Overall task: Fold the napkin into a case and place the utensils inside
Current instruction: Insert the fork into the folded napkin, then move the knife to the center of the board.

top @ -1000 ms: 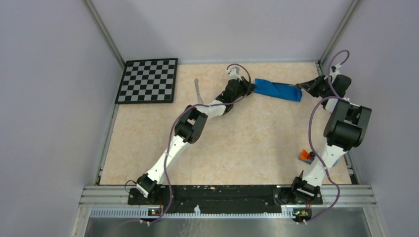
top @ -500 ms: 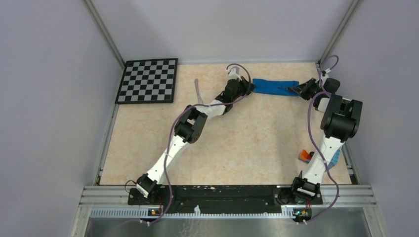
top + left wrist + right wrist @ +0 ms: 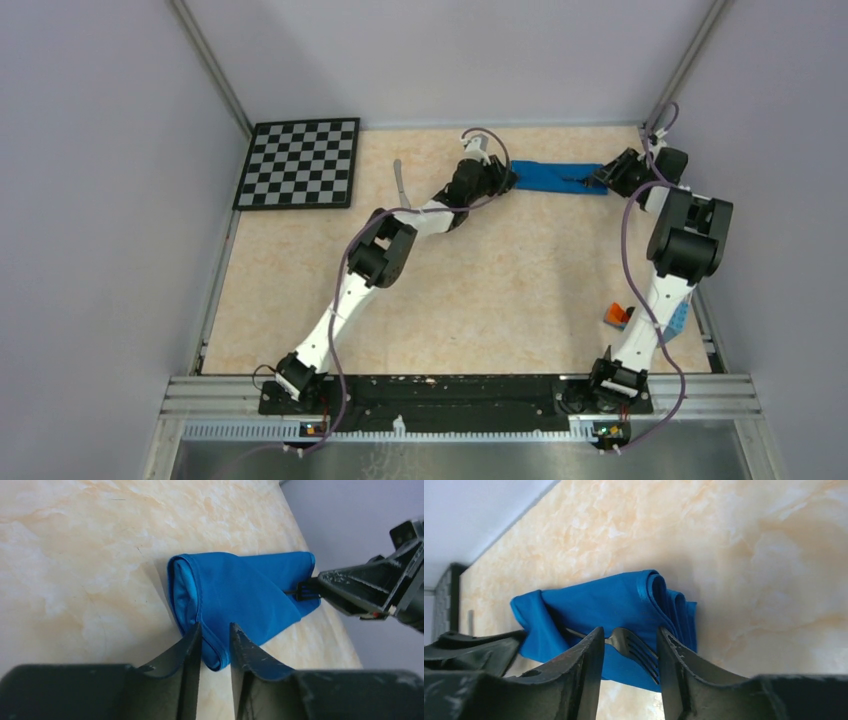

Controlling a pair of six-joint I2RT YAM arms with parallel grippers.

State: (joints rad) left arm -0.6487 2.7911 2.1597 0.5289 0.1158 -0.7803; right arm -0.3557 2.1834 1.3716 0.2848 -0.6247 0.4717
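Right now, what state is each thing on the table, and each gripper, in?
napkin: folded into a narrow layered strip, flat on the table.
fork: lying along the napkin, not yet fully inside.
knife: bare on the table, outside the napkin.
checkerboard: flat, far left corner.
left gripper: jaws slightly apart around the napkin's edge; grip unclear.
right gripper: open, fork tines between the jaws.

Plain bright blue for the folded cloth napkin; black-and-white checks on the far-left board; peach marbling across the desk.
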